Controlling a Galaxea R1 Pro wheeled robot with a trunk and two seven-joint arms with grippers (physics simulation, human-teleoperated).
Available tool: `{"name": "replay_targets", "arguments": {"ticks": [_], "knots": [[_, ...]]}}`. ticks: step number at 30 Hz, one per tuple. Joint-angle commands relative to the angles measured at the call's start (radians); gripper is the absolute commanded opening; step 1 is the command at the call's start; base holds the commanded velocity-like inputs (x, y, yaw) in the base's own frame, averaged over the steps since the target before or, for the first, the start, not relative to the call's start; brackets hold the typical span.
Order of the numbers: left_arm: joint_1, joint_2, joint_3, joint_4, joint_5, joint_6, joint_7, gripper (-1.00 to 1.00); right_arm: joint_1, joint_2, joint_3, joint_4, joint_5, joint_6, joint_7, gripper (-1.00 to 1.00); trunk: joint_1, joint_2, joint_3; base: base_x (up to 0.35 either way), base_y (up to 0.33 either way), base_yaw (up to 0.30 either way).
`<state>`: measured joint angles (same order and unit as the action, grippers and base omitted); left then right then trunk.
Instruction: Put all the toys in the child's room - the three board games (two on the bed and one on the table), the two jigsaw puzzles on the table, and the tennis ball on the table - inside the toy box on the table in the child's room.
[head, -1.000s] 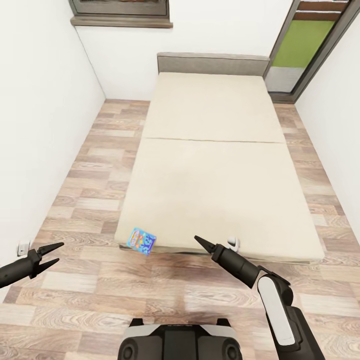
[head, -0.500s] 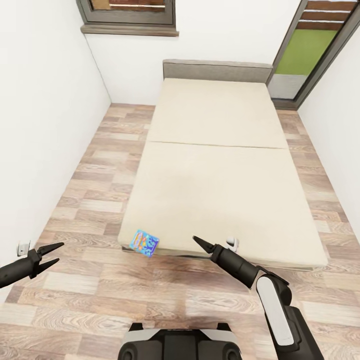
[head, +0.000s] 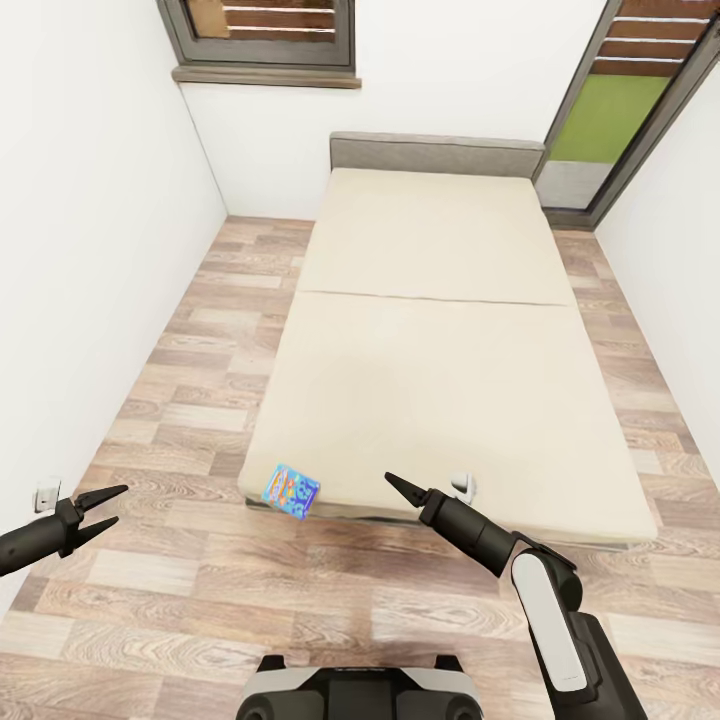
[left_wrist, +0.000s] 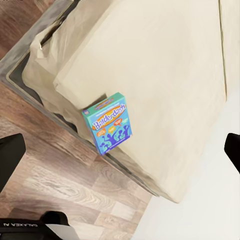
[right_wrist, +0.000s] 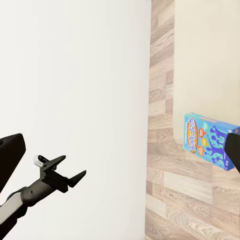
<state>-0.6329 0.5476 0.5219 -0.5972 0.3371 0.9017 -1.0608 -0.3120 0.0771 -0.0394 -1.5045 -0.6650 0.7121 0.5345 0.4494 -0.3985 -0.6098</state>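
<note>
**Two grippers empty, one board game at the bed's near edge**

Two arms reach out ahead of me, both well short of the bed. Nearest in the head view is my own base (head: 360, 695), dark and rounded, at the bottom of the picture. My left gripper (head: 103, 507) hangs low over the wood floor (head: 180, 590) close to the white wall (head: 80, 250); its two pointed fingers are spread in a narrow V with nothing between them. The right wrist view shows the same gripper (right_wrist: 69, 170) against that wall, fingers parted and bare. My right gripper (head: 400, 487) points toward the foot of the bed; from the head view its fingers look drawn together into one tip, and I can't tell for certain how far apart they stand. It holds nothing and touches nothing.

Just beyond the grippers is the board game (head: 291, 491), a blue box with colourful print. It sits at the near left corner of the bed (head: 440, 380), tilted and hanging partly over the edge above the floor. In the left wrist view the box (left_wrist: 109, 129) shows a title reading something like "Balderdash", and it rests on the mattress edge. The small white thing beside my right gripper is part of my own arm.

Farther on, the beige mattress runs back to a grey headboard (head: 435, 155). Behind it are a dark-framed window (head: 265, 40) and, to the right, a glazed door (head: 620, 110).
</note>
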Motion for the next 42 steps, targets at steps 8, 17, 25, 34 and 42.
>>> {"name": "replay_targets", "arguments": {"ticks": [8, 17, 25, 34, 42], "knots": [[-0.001, 0.0, 0.001, 0.001, 0.0, 0.005, -0.002, 1.0, -0.001, 0.001, -0.003, 0.0, -0.002, 0.007, 0.002, 1.0, 0.001, -0.001, 0.012, 0.0, 0.024, 0.0], [-0.001, 0.0, 0.001, 0.001, 0.0, 0.005, -0.003, 1.0, -0.001, 0.001, -0.002, 0.0, -0.002, 0.003, 0.002, 1.0, 0.001, -0.001, 0.027, 0.05, 0.08, 0.0], [-0.001, 0.0, 0.001, 0.001, 0.0, 0.005, -0.002, 1.0, -0.001, 0.001, -0.002, 0.0, -0.002, 0.002, 0.002, 1.0, 0.001, -0.001, 0.04, 0.009, 0.008, 0.0], [-0.001, 0.0, 0.001, 0.001, 0.0, 0.005, -0.002, 1.0, 0.0, 0.002, -0.002, 0.0, -0.002, 0.001, 0.001, 1.0, 0.001, -0.001, 0.055, 0.001, 0.001, 0.0], [-0.001, 0.0, 0.001, 0.001, 0.0, 0.005, -0.002, 1.0, -0.001, 0.002, -0.002, 0.0, -0.002, 0.001, 0.001, 1.0, 0.001, -0.001, 0.068, 0.0, 0.0, 0.0]]}}
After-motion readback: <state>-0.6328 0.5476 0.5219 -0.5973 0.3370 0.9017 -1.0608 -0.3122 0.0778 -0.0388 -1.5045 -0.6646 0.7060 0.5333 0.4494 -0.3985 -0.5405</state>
